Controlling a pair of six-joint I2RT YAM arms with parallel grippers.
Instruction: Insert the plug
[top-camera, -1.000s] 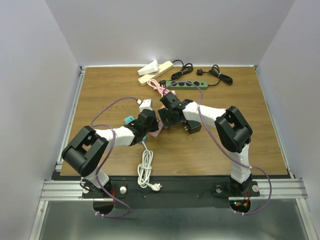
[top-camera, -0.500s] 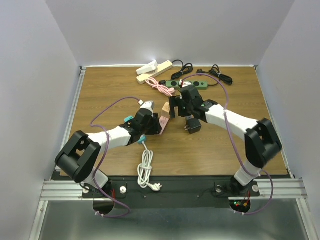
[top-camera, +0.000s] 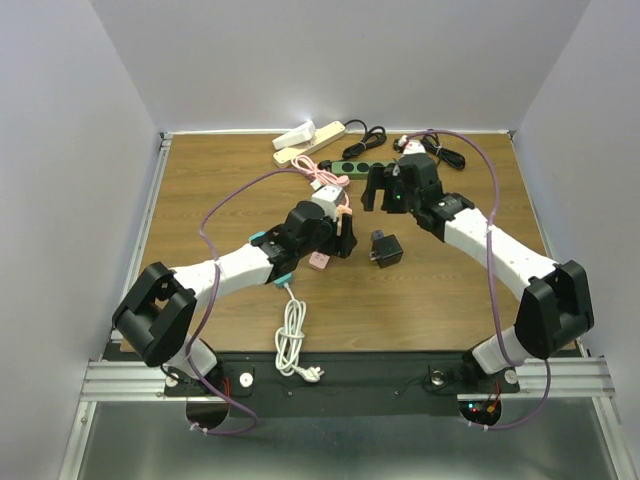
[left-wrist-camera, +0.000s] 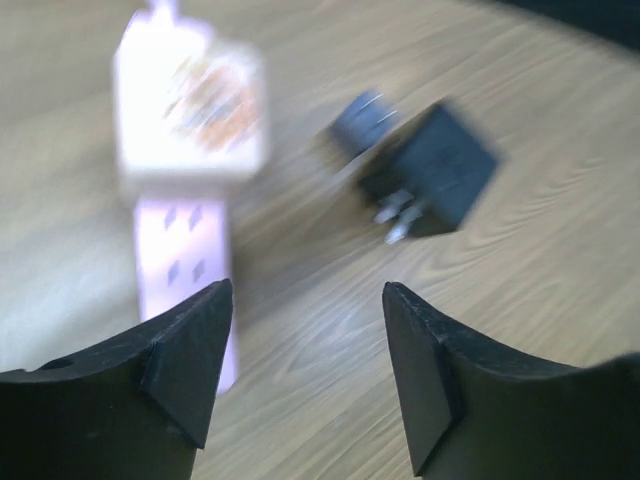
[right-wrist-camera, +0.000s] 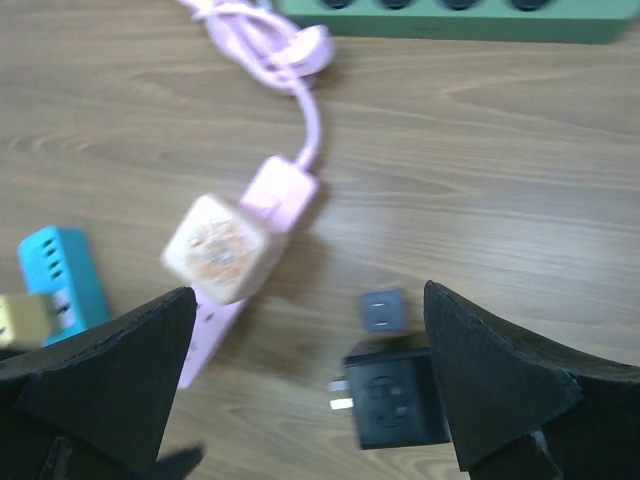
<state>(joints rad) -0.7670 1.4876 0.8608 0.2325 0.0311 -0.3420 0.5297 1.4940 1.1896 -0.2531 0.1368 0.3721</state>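
I read left gripper released, nothing between jaws. Right gripper spread wide, empty. Cube plug sits on pink power strip, ahead-left of left gripper, apart from fingers. Orange print on plug top too blurred to read. Black adapter ahead-right.

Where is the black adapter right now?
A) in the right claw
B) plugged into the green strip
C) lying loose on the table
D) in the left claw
C: the black adapter lies on the wooden table, while the left gripper and right gripper are open and empty.
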